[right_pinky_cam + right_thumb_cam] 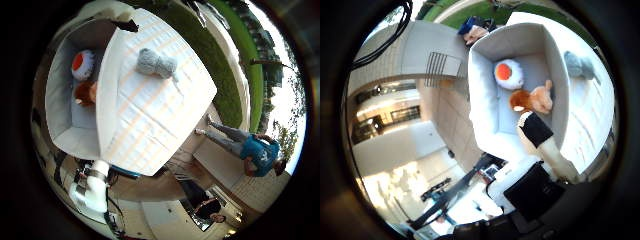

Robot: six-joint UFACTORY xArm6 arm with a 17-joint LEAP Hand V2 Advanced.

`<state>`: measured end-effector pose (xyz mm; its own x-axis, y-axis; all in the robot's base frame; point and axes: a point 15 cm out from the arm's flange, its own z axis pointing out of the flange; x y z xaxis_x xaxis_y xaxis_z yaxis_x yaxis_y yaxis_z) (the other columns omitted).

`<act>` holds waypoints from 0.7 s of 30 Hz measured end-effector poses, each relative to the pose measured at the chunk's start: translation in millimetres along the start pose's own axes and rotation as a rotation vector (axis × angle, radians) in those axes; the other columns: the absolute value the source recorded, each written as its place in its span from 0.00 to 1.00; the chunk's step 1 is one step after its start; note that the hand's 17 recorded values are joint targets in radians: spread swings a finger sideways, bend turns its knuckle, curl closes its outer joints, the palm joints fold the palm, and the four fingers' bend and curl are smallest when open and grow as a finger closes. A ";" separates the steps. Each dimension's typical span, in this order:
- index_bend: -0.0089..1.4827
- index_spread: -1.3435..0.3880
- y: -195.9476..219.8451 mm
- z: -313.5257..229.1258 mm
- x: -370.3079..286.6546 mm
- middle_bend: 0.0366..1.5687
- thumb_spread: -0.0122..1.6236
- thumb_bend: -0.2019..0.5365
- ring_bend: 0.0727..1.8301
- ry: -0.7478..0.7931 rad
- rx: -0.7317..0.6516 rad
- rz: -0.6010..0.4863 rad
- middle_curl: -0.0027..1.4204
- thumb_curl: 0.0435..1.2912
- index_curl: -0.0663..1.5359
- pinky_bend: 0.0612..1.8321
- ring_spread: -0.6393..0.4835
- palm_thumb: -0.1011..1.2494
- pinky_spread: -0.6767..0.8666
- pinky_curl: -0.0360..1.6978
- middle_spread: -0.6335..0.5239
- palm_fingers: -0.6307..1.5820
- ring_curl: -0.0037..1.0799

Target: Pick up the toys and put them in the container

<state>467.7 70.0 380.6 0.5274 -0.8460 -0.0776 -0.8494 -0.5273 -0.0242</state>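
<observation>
A pale open container (483,95) stands on a table covered with a white cloth (150,118). Inside it lie a round white and orange toy (507,73) and a brown and orange plush toy (533,98). A grey plush toy (156,63) lies on the cloth beside the container, away from the hand. My right hand (542,150) is above the container's near end, with one black and cream finger reaching straight towards the brown toy. The finger is not curled round anything.
The table stands outdoors on pale paving (215,165), with a strip of grass (240,60) beyond. A white building (400,90) rises on the container's side. The cloth ends in a straight edge near the paving.
</observation>
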 end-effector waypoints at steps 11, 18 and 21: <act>0.12 0.70 -51.8 83.7 112.4 0.09 0.69 0.23 0.22 0.117 -0.042 0.128 0.26 0.33 0.18 0.22 0.79 0.61 0.69 0.22 0.57 0.36 0.31; 0.12 0.73 -59.5 150.8 123.6 0.11 0.68 0.23 0.22 0.129 -0.132 0.147 0.26 0.33 0.19 0.21 0.79 0.60 0.69 0.20 0.56 0.39 0.30; 0.11 0.73 -56.3 169.7 127.0 0.14 0.68 0.23 0.22 0.125 -0.166 0.146 0.27 0.33 0.19 0.21 0.80 0.60 0.70 0.19 0.54 0.43 0.30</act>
<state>579.0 5.6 203.0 0.4065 -0.9120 0.0559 -0.9072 -0.3956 0.1429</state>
